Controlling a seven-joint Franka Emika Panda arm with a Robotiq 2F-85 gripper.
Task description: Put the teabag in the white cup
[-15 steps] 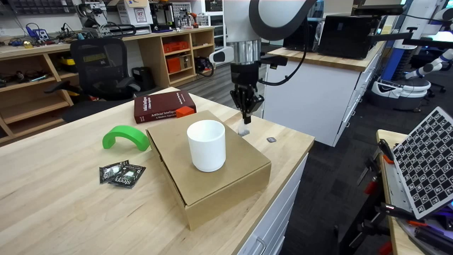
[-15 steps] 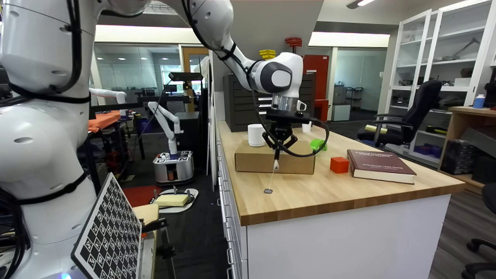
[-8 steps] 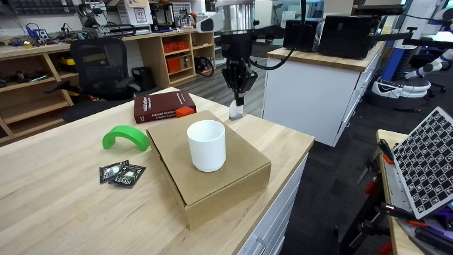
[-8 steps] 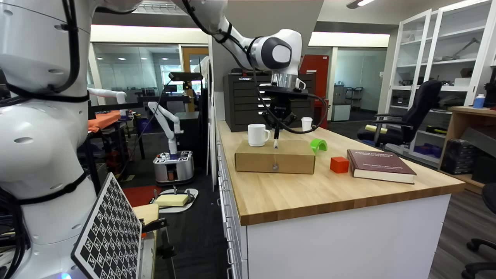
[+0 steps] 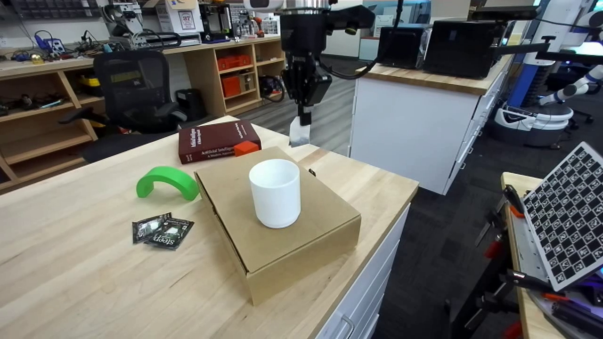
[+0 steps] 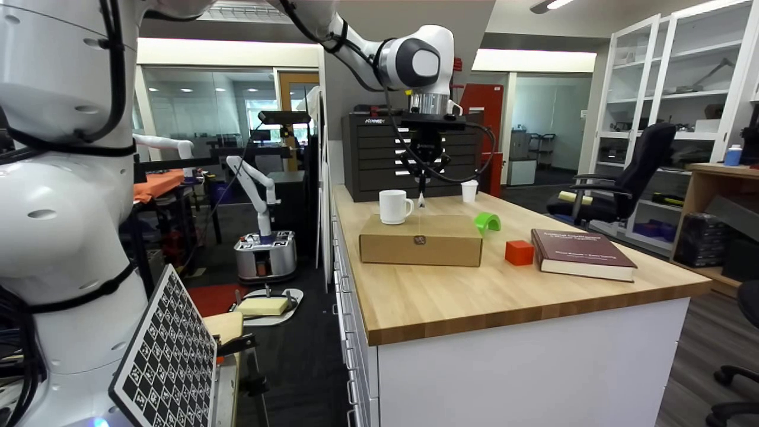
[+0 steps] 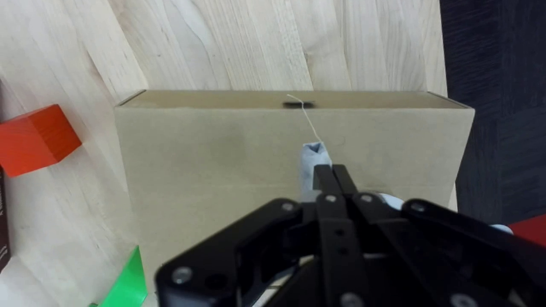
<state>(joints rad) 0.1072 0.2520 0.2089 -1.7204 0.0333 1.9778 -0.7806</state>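
Note:
The white cup (image 5: pixel 275 194) stands upright on a brown cardboard box (image 5: pixel 226 183). Its handle shows in an exterior view (image 6: pixel 394 207). My gripper (image 5: pixel 305 118) is shut on the pale teabag (image 5: pixel 299 133), which hangs from the fingertips above box height, apart from the cup. In an exterior view the teabag (image 6: pixel 421 201) appears just right of the cup's handle. Its string and small dark tag (image 6: pixel 420 239) hang down by the box's side. In the wrist view the teabag (image 7: pixel 312 158) is between the fingertips (image 7: pixel 332 167), over the box; the cup is mostly hidden behind the gripper.
A green arch (image 5: pixel 168 181), black packets (image 5: pixel 165 230), a red-orange block (image 5: pixel 246 148) and a maroon book (image 5: pixel 217 139) lie around the box. A small paper cup (image 6: pixel 469 191) stands farther back. The table edge (image 6: pixel 533 314) runs close beside the box.
My gripper has risen and moved toward the box with the teabag held. The tag, on the table one second ago, now hangs in the air by the box. The cup has not moved.

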